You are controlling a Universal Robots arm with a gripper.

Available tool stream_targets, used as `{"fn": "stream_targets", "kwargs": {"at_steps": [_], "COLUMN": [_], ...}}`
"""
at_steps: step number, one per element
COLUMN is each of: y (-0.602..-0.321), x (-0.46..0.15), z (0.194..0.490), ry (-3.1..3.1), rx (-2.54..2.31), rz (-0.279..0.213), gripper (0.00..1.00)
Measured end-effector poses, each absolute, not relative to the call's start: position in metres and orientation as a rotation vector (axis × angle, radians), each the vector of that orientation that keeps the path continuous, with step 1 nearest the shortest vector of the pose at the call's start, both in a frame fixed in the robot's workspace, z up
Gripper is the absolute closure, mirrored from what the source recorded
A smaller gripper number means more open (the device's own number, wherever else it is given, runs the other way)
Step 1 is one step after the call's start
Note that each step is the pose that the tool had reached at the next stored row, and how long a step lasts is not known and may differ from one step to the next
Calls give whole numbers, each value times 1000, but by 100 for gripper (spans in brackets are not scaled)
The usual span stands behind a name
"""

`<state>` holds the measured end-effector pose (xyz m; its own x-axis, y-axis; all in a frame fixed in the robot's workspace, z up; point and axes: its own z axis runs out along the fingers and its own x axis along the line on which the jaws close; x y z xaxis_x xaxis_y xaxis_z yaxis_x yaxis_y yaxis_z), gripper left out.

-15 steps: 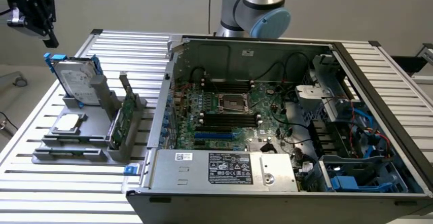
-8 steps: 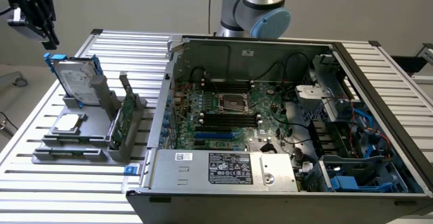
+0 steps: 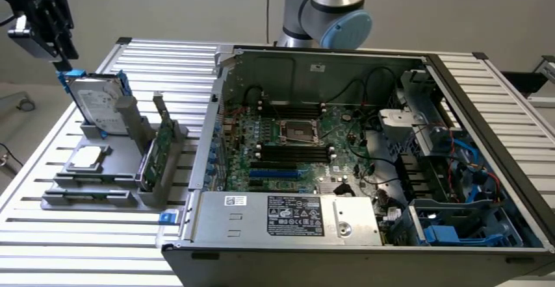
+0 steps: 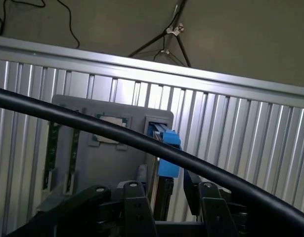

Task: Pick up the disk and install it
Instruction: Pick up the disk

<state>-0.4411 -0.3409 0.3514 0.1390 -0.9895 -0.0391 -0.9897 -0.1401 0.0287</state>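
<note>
In the exterior view, the gripper (image 3: 62,50) hangs just above the upper corner of the disk (image 3: 95,102). The disk stands on edge, slightly tilted, in a grey holder (image 3: 95,193) on the slatted table (image 3: 52,235), at the exterior view's left of the open computer case (image 3: 364,170).

In the wrist view, the fingers (image 4: 137,207) stand spread apart on either side of the disk's blue rail. They seem not to touch it, though a black cable (image 4: 92,126) crosses in front.
</note>
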Motion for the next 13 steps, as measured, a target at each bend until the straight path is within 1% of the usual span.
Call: {"fn": "stream_targets", "kwargs": {"at_steps": [7, 8, 10, 11, 13], "y": [-341, -341, -341, -341, -341], "x": [-444, -444, -445, -445, -445], "z": [339, 337, 334, 332, 328], "ry": [2076, 2078, 2083, 2087, 2095], "rx": [-2347, -2345, -2339, -2336, -2328], "rz": [70, 70, 69, 69, 68], "gripper": [57, 56, 56, 49, 49]}}
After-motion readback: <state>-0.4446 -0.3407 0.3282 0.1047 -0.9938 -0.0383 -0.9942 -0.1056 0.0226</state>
